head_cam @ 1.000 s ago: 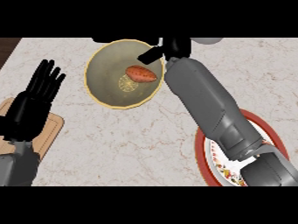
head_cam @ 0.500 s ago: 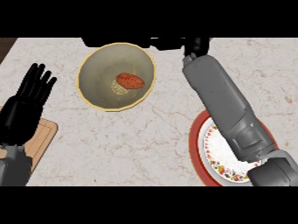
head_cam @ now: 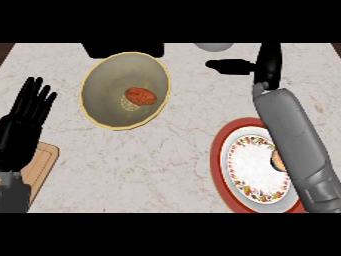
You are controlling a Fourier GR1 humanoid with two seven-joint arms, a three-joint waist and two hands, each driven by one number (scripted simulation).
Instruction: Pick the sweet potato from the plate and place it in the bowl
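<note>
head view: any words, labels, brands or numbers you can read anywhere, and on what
No readable text in the head view.
plate: a band of small red and brown marks inside the red rim, decoration, not letters.
bowl: plain, no marking; only the sweet potato lies in it.
cutting board: plain wood, no label.
counter: only marble veins.

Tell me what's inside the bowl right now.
The sweet potato lies at the bottom of the bowl, partly over a pale patterned patch. The bowl floor under it is covered; nothing else shows inside.
</note>
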